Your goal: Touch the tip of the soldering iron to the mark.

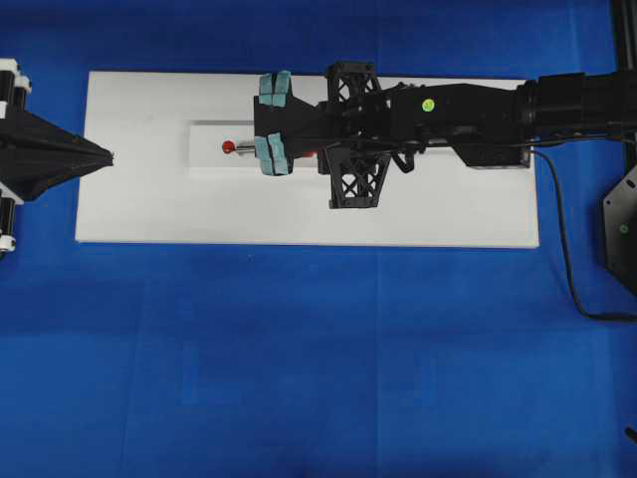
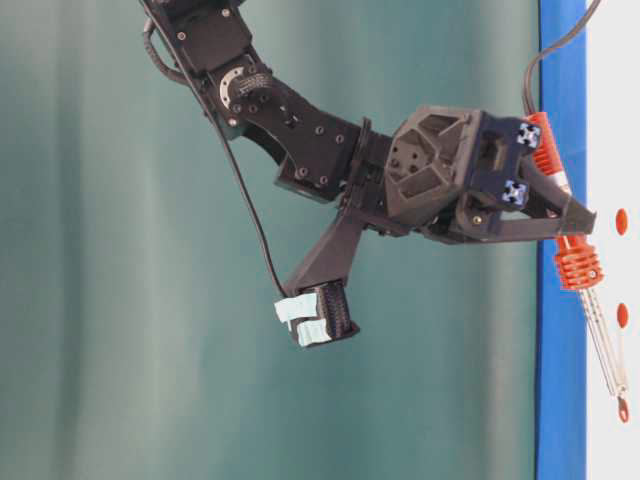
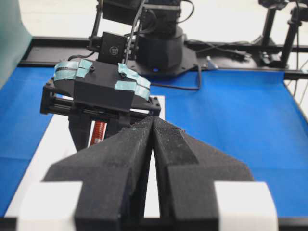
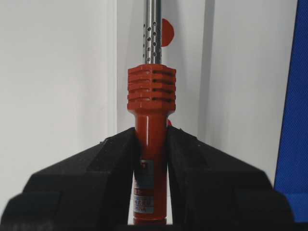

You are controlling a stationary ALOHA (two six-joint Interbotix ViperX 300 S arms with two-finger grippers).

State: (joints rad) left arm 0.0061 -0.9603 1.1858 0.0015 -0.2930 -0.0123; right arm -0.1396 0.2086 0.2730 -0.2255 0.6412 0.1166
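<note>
My right gripper [image 4: 151, 134] is shut on the red-orange handle of the soldering iron [image 4: 150, 96], which points left along the white strip [image 1: 204, 134]. The mark [image 4: 167, 32], the far outer red dot, lies at the tip. The tip [image 2: 623, 407] sits at the far outer dot [image 1: 228, 146]; contact cannot be judged. From table level the mark [image 2: 622, 316] shows at the tip. The left gripper [image 1: 107, 156] is shut and empty at the board's left edge, pointing level to the right.
The white board [image 1: 398, 214] lies on a blue cloth [image 1: 318, 358]. The iron's black cord [image 1: 562, 239] trails off the board to the right. A black mount [image 1: 622, 229] stands at the right edge.
</note>
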